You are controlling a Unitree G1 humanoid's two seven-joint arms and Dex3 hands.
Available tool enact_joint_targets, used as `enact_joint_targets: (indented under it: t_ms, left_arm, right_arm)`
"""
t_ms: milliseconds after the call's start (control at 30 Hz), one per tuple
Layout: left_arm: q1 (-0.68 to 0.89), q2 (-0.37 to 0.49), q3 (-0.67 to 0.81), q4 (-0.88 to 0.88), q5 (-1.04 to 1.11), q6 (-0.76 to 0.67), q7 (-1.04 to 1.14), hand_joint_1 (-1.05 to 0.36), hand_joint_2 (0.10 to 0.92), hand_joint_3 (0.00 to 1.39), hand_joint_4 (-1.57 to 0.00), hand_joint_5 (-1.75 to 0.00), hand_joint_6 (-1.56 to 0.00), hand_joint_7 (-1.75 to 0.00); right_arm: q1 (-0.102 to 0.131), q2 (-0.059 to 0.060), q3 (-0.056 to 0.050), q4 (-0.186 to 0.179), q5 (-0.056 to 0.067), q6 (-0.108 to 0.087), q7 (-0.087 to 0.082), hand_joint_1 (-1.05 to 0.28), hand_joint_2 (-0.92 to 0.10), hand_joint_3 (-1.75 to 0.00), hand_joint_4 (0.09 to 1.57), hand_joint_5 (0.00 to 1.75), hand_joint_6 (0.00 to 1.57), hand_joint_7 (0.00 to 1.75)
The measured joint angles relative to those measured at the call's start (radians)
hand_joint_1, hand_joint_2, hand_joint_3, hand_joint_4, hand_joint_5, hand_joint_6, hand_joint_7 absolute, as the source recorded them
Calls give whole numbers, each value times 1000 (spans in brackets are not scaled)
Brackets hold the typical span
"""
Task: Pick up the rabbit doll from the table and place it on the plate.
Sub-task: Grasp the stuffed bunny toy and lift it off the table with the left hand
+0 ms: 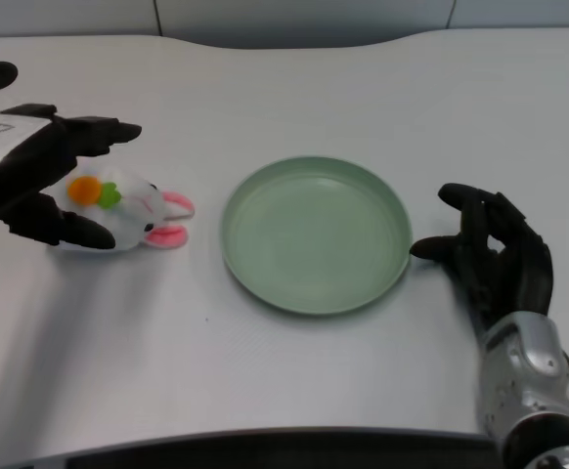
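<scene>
My left robot hand (45,176) at the rabbit doll (128,210) — head view.
The white doll lay on the surface (294,381), left of the green plate (314,234) and apart from it; my fingers (104,130) were spread above it — whether they touched it, I cannot tell.

Black left hand (40,176) with white label, silver right forearm (524,376)

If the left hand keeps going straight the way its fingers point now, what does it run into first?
The left hand points rightward across the table, its fingers apart above the rabbit doll. It would probably meet the doll first, then the green plate beyond. Height above the doll is unclear.
</scene>
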Motion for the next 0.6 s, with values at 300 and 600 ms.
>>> enact_joint_targets:
  t_ms: [300,600]
  left_arm:
    - [-162,11,-197,208,304,-23,67,-1048,921,86,1,1,-48,-8]
    - [-265,-27,-337,447,446,-65,229,-1048,914,51,-50,-27,-77,-20]
  right_arm:
    - [-1,-14,0,8,-2,0,-3,-434,-921,-407,821,1297,686,998]
    - [0,-15,-3,7,0,2,-1,-420,-921,-422,827,1288,686,991]
